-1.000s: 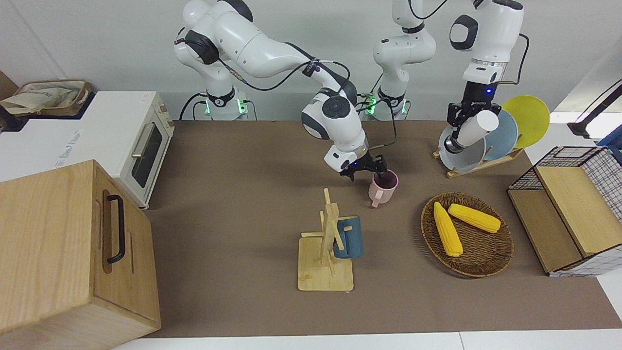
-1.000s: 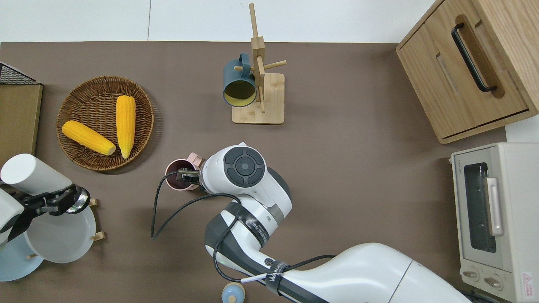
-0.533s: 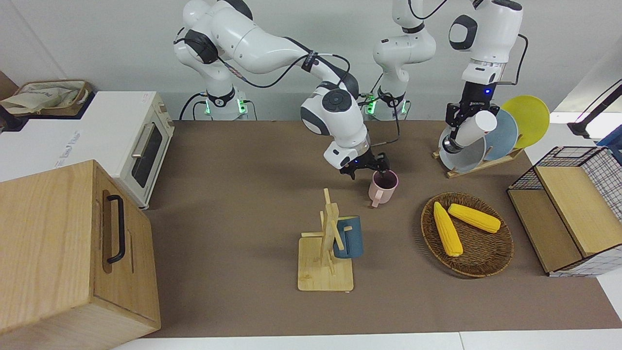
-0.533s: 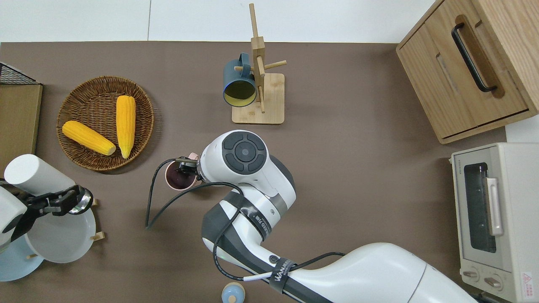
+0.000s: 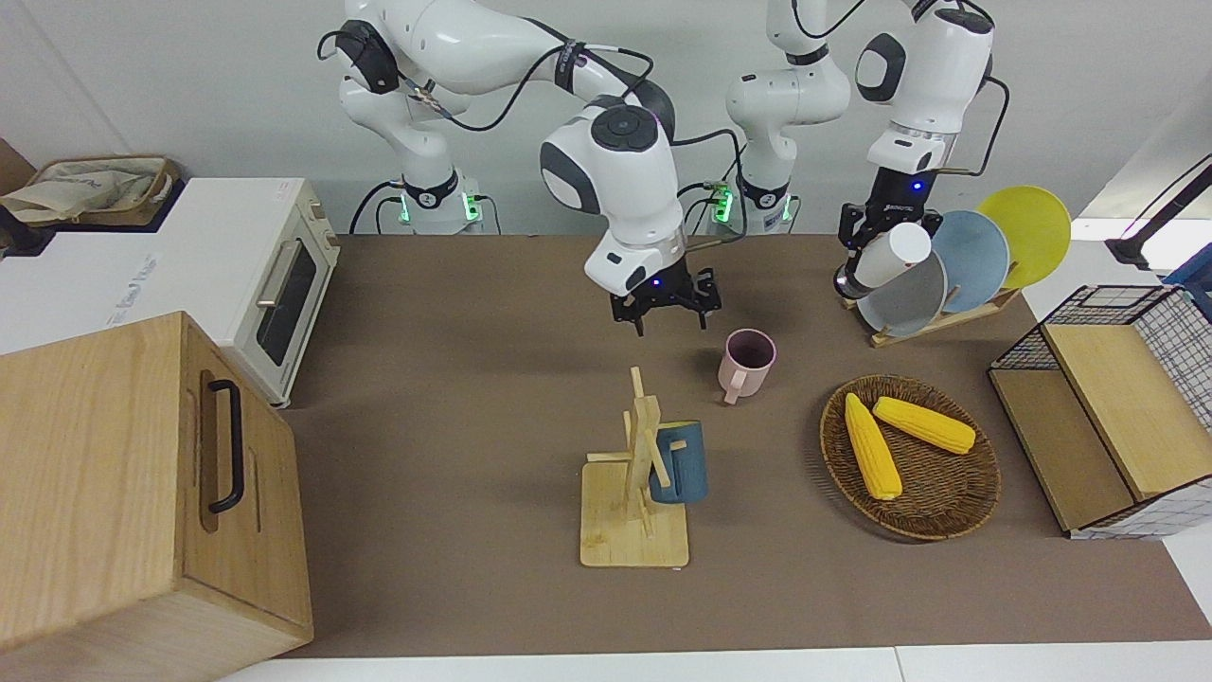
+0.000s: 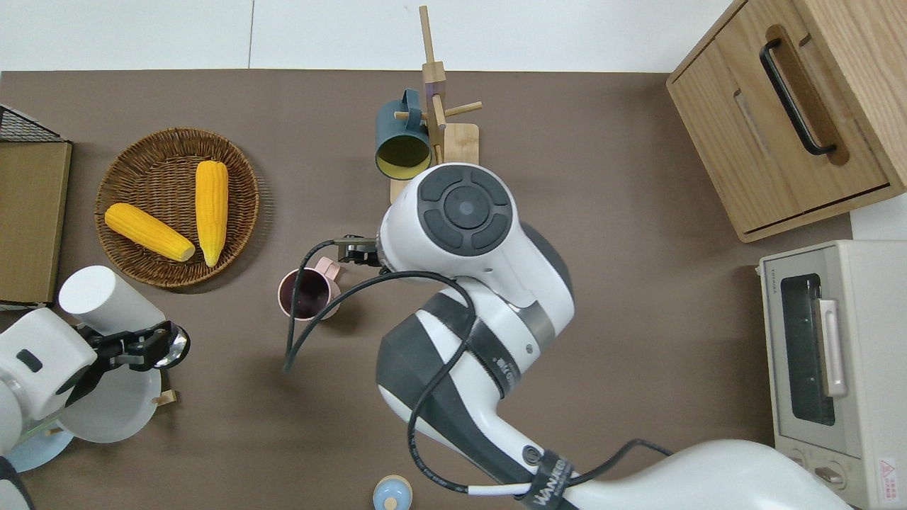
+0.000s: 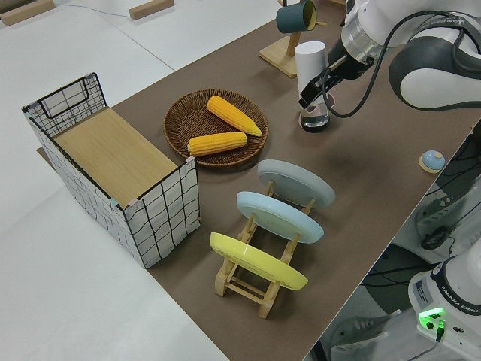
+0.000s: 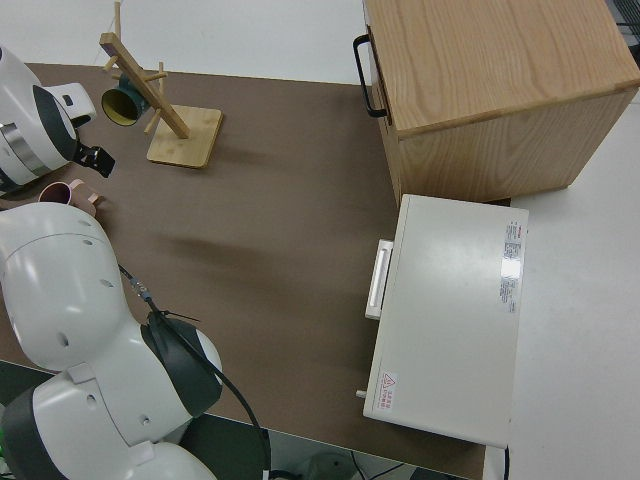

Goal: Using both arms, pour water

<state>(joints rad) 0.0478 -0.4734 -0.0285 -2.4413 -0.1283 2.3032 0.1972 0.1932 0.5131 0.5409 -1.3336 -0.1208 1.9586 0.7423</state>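
Note:
A pink mug (image 5: 748, 362) (image 6: 306, 294) stands upright on the brown mat, nothing touching it. My right gripper (image 5: 670, 320) hangs open and empty above the mat, beside the mug toward the right arm's end; the overhead view shows only part of it (image 6: 358, 249). A white cylindrical bottle (image 5: 890, 258) (image 6: 106, 301) (image 7: 310, 64) with a silver lower end is tilted in the air. My left gripper (image 5: 864, 248) (image 6: 138, 345) is shut on it, over the rim of the grey plate nearest the mug.
A wooden mug rack (image 5: 632, 516) with a blue mug (image 5: 680, 462) stands farther from the robots than the pink mug. Toward the left arm's end are a wicker basket (image 5: 826, 445) with two corn cobs, a plate rack (image 5: 1027, 232) and a wire crate (image 5: 1174, 332). Toaster oven (image 5: 275, 284) and wooden cabinet (image 5: 142, 493) are at the right arm's end.
My right gripper rose from the pink mug's rim and moved off toward the right arm's end. My left gripper carried the white bottle a little toward the mug.

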